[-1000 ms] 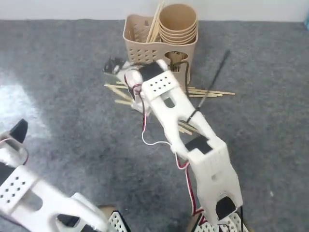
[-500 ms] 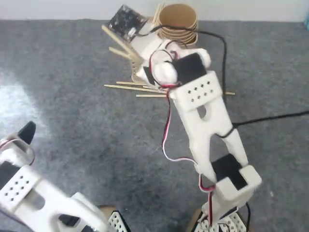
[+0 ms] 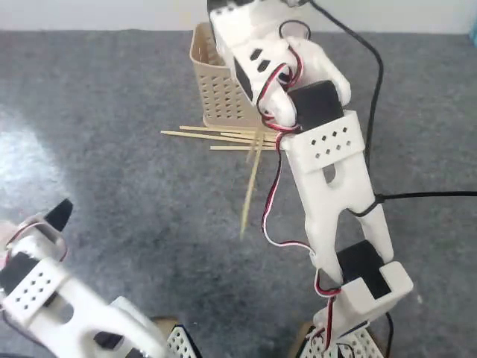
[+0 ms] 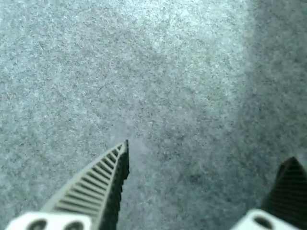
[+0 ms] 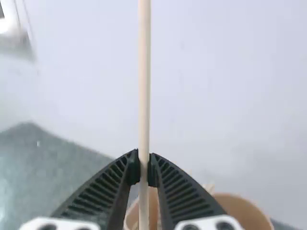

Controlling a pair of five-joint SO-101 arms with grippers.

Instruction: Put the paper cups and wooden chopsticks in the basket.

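Above carpet (image 3: 112, 149), right end effector (image 5: 143, 167) has raised chopstick (image 5: 144, 72).

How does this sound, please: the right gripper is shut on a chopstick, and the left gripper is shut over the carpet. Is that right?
Not quite. The left gripper is open, not shut: the left wrist view shows its fingers wide apart over the carpet. The right gripper is indeed shut on a chopstick.

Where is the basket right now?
In the high view the basket stands at the far middle of the table, partly hidden by the right arm, with loose chopsticks lying just in front of it.
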